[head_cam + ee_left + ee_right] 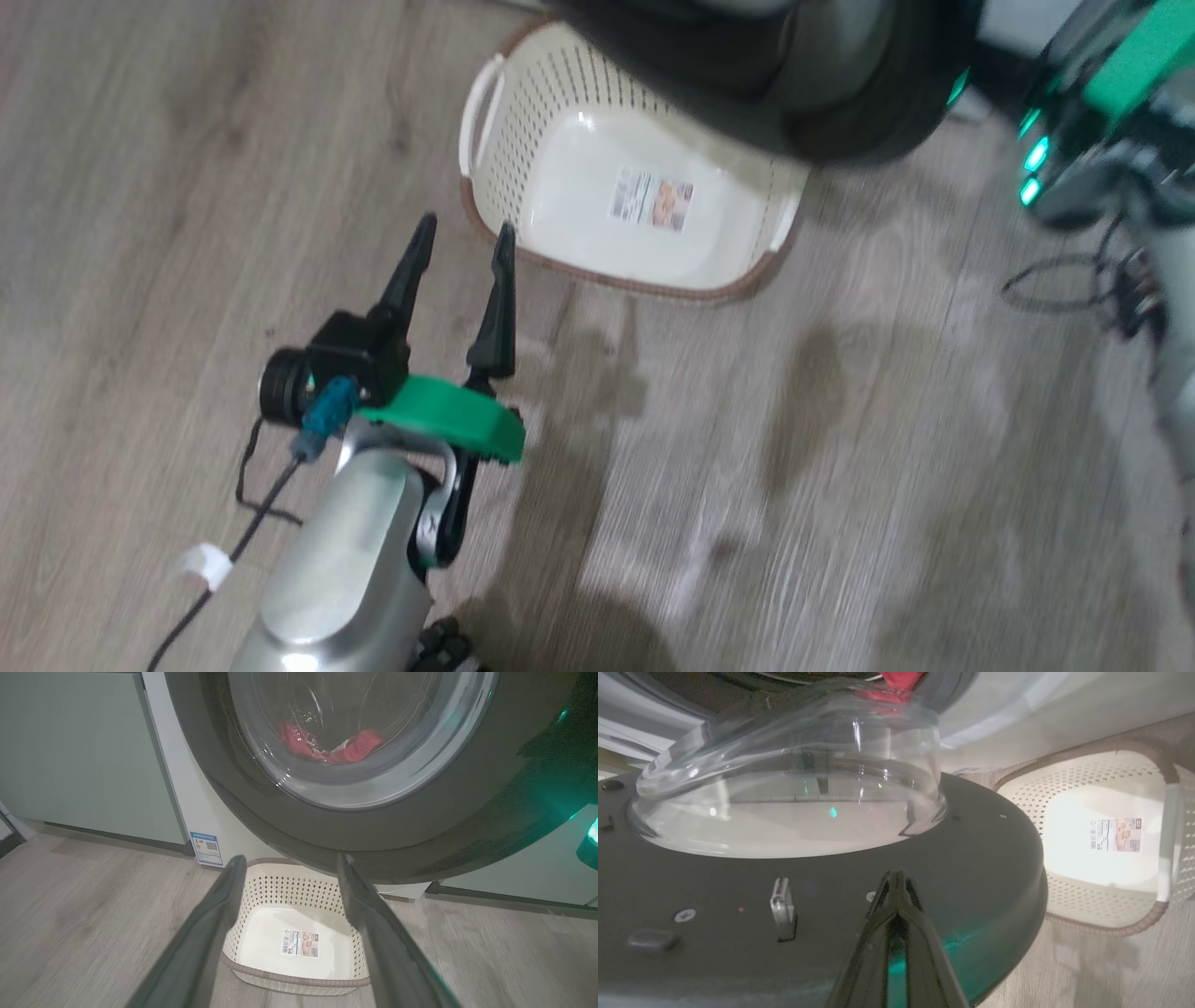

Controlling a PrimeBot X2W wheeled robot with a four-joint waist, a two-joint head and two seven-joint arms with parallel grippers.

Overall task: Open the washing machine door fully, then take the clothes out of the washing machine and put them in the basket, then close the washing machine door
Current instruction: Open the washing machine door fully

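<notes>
The clothes [355, 749] are lying inside the washing machine [187, 788], the basket [485, 187] near the washing machine door [280, 816] is holding a label sticker [652, 201], the left gripper [467, 224] is hovering spread open, and the right gripper [894, 876] is pressing its fingers together.

Grey wood-look plank floor [840, 467], pale green cabinets [84, 756] above a dark plinth [117, 836].

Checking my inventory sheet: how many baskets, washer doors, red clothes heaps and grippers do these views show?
basket: 1
door: 1
clothes heap: 1
grippers: 2, left gripper and right gripper
Total: 5
</notes>
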